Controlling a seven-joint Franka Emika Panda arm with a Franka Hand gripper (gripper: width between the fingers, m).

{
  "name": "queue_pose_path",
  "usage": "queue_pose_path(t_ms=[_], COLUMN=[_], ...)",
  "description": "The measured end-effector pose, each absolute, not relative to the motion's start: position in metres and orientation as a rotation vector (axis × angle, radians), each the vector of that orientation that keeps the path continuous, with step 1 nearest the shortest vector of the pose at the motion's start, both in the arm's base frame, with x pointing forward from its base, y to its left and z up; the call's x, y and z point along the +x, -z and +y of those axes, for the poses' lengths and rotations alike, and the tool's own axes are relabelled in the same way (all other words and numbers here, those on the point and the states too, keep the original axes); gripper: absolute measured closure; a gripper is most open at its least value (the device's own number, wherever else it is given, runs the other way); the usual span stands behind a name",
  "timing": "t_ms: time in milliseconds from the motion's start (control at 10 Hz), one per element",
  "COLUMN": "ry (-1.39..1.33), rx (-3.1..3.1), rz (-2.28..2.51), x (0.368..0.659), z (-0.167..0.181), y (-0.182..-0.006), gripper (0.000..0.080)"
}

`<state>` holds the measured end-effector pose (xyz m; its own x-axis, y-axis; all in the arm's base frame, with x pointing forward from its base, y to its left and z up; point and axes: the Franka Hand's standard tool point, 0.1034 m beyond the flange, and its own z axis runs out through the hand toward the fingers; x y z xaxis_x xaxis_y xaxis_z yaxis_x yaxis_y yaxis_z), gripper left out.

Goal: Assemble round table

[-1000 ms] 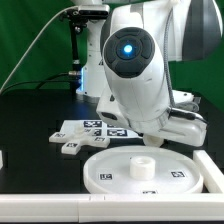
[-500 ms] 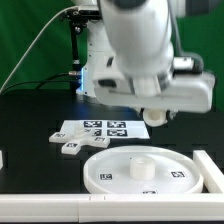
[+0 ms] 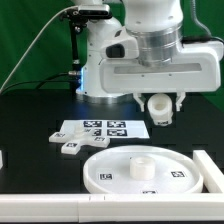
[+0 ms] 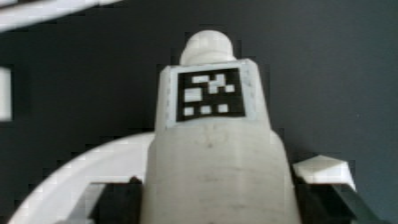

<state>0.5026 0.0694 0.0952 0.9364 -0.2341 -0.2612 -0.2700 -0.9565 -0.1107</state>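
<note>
A plain green backdrop (image 3: pixel 30 40) closes off the space behind the bench, and the light on it is soft and even. A thin cable (image 3: pixel 27 57) slants down across it toward the exterior view's left. A dark stand (image 3: pixel 78 45) rises in front of it. The tabletop (image 3: pixel 30 120) is matte black, edged along its near side by a white rail (image 3: pixel 60 205).

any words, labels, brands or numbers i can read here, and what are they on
No words, brands or numbers can be read in either view.
On the leg: one black-and-white square tag, a block pattern, not text.
On the disc: small square tags, too small to make out.
On the marker board: square tags only, no lettering.
</note>
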Motion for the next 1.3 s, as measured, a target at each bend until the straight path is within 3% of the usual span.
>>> queue_pose_path(t_ms=[400,600,1100,1300], ry=[0.081,0.308,0.847,0.861], rx=[-3.06,-3.05,-3.038,-3.038], rz=[0.121,0.132,-0.081,-0.083], x=[0.556,0.556,0.576,0.573], z=[0.066,0.064,0.031,0.031], y=[-0.122,-0.117,-0.124,-0.118], gripper=[0.0393,0.0393,0.0393,0.0393])
